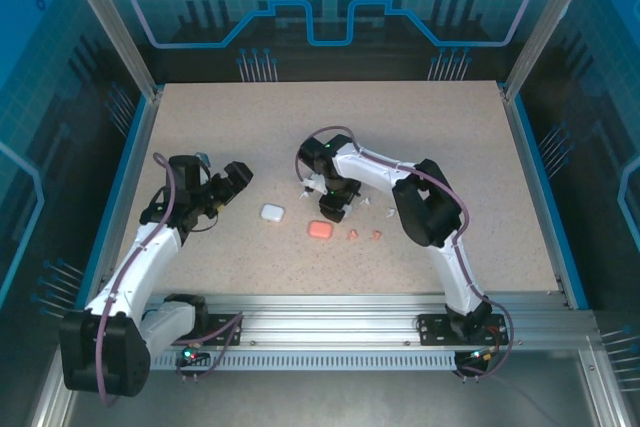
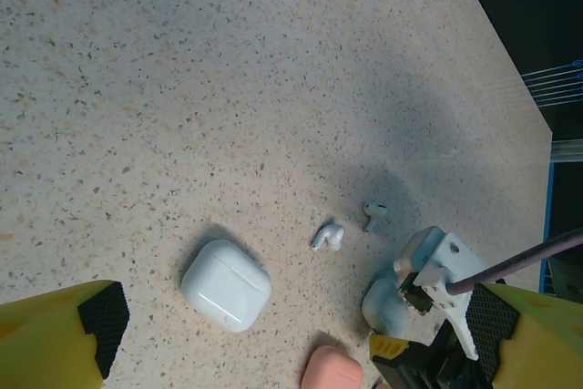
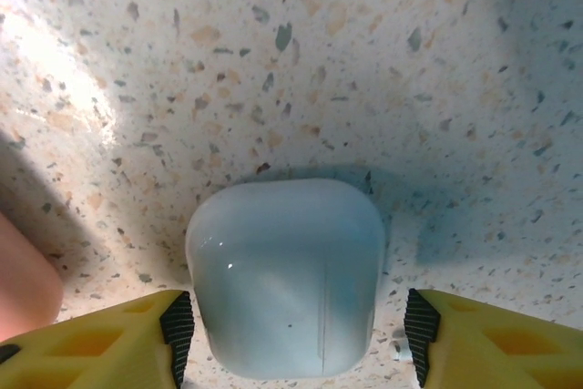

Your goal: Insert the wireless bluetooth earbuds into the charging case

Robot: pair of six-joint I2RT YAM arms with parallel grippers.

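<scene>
A closed white charging case (image 3: 287,275) lies on the table between the fingers of my right gripper (image 3: 296,334), which is open. Its left pad (image 3: 178,330) is at the case's side and its right pad (image 3: 417,330) stands a small gap off. The same case (image 2: 387,309) shows under that gripper (image 1: 330,205). Another closed white case (image 1: 272,213) and a pink case (image 1: 320,230) lie close by. Two white earbuds (image 2: 328,237) (image 2: 373,214) rest beyond them. Two pink earbuds (image 1: 352,235) (image 1: 376,235) sit right of the pink case. My left gripper (image 1: 235,179) hangs open left of the white case (image 2: 226,284), holding nothing.
More small white earbuds (image 1: 390,209) lie to the right of my right gripper. The speckled tabletop (image 1: 450,137) is bordered by blue rails and a metal frame. A dark drop-off past the table edge (image 2: 510,25) shows at the upper right of the left wrist view.
</scene>
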